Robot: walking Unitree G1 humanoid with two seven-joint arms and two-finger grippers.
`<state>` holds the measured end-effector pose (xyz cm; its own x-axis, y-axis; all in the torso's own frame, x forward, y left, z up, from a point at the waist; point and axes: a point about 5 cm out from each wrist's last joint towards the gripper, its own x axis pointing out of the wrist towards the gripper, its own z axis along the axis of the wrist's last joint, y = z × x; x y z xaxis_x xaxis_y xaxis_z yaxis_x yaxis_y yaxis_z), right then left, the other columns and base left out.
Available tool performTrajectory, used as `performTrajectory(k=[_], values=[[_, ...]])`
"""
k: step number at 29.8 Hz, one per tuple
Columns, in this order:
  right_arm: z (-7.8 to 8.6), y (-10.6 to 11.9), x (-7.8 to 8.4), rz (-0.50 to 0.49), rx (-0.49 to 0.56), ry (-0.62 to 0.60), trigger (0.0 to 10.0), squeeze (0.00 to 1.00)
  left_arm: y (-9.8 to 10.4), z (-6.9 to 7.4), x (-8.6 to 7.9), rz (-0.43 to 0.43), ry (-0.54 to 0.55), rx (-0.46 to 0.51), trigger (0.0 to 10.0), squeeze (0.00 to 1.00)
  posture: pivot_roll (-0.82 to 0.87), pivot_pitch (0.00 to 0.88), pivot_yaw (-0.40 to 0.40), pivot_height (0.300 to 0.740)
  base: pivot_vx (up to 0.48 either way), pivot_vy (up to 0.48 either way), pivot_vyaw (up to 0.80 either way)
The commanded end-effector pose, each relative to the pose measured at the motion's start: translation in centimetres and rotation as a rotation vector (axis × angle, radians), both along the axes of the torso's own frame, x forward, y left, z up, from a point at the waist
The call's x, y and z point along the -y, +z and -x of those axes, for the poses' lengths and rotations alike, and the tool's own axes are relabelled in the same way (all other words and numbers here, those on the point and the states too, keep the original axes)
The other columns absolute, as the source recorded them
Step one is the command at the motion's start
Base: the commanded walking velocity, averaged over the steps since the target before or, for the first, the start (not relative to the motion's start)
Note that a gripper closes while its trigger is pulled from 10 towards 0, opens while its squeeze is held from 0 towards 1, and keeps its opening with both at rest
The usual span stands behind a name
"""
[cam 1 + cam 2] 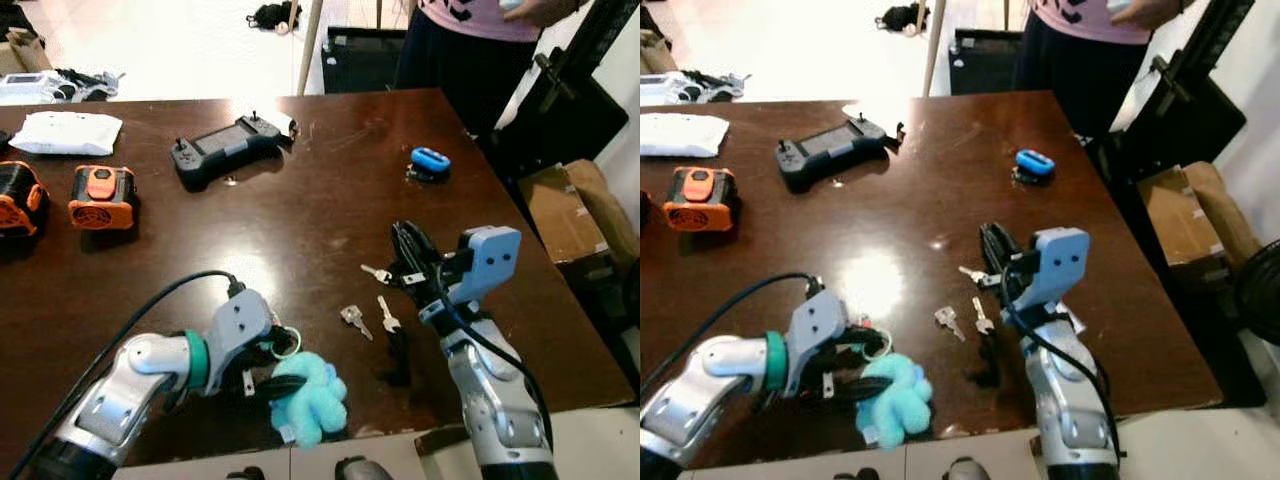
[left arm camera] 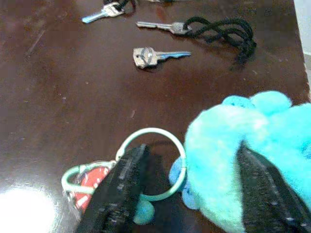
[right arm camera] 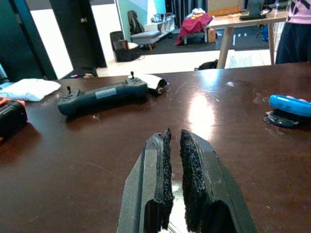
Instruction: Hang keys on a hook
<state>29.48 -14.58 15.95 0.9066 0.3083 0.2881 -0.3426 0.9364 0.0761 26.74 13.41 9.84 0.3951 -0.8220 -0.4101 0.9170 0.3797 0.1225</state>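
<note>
Keys [image 1: 372, 308] lay loose beside the plush keychain [image 1: 308, 396]; your left gripper [image 2: 192, 194] straddled its fluff, spread, risking slip; right gripper [image 3: 174, 145] nearly closed, empty.

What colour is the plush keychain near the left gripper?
Light turquoise blue; the plush keychain shows best in the left wrist view.

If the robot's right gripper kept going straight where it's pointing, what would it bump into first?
Probably nothing close. The right gripper points low across bare table, between the black controller and the blue thing. The way looks free up to the far edge, though depth is hard to judge.
</note>
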Motion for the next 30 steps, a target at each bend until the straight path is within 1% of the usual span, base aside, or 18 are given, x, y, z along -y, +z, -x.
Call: performTrajectory(k=[1,7,9,14,21,22,24,26,27,28,29,30], values=[[0.1,-0.4,0.1,0.007,-0.013,-0.005,10.0,0.00,-5.0,1.6,-1.8,-0.185,0.087,-0.174,0.0,0.00,-0.21,0.119,0.021,0.740,0.000,0.000,0.00],[0.3,-0.4,0.4,0.010,-0.013,-0.013,10.0,0.00,-5.8,1.0,-1.9,-0.204,0.144,-0.148,0.0,0.00,-0.23,0.127,0.022,0.740,0.000,0.000,0.00],[0.3,-0.4,0.4,0.010,-0.013,-0.013,10.0,0.00,-5.8,1.0,-1.9,-0.204,0.144,-0.148,0.0,0.00,-0.23,0.127,0.022,0.740,0.000,0.000,0.00],[0.4,-0.4,0.5,0.008,-0.013,-0.021,10.0,0.00,-5.8,0.1,-2.2,-0.228,0.197,-0.088,0.0,0.00,-0.23,0.130,0.024,0.740,0.000,0.000,0.00],[0.3,-0.4,0.4,0.006,-0.013,-0.023,10.0,0.00,-5.5,-0.6,-2.3,-0.228,0.239,-0.031,0.0,0.00,-0.22,0.130,0.025,0.740,0.000,0.000,0.00],[0.3,-0.4,0.4,0.005,-0.013,-0.022,10.0,0.00,-4.6,-1.3,-1.9,-0.188,0.269,0.017,0.0,0.00,-0.22,0.129,0.026,0.740,0.000,0.000,0.00],[0.2,-0.4,0.4,0.005,-0.013,-0.022,10.0,0.00,-4.3,-1.6,-1.8,-0.172,0.283,0.035,0.0,0.00,-0.22,0.129,0.026,0.740,0.000,0.000,0.00],[0.2,-0.3,0.3,0.004,-0.011,-0.020,10.0,0.00,-2.8,-2.5,-1.2,-0.108,0.323,0.091,0.0,0.00,-0.22,0.129,0.027,0.740,0.000,0.000,0.00],[0.1,-0.2,0.2,0.003,-0.009,-0.019,10.0,0.00,-1.2,-3.4,-0.6,-0.038,0.358,0.152,0.0,0.00,-0.22,0.128,0.028,0.740,0.000,0.000,0.00],[0.1,-0.2,0.2,0.003,-0.009,-0.019,10.0,0.00,-1.2,-3.4,-0.6,-0.038,0.358,0.152,0.0,0.00,-0.22,0.128,0.028,0.740,0.000,0.000,0.00],[0.1,-0.2,0.2,0.002,-0.009,-0.019,10.0,0.00,-0.4,-3.8,-0.3,-0.003,0.375,0.185,0.0,0.00,-0.22,0.128,0.028,0.740,0.000,0.000,0.00],[0.0,-0.2,0.2,0.001,-0.007,-0.018,10.0,0.00,1.0,-4.4,0.1,0.057,0.405,0.242,0.0,0.00,-0.22,0.128,0.028,0.740,0.000,0.000,0.00]])
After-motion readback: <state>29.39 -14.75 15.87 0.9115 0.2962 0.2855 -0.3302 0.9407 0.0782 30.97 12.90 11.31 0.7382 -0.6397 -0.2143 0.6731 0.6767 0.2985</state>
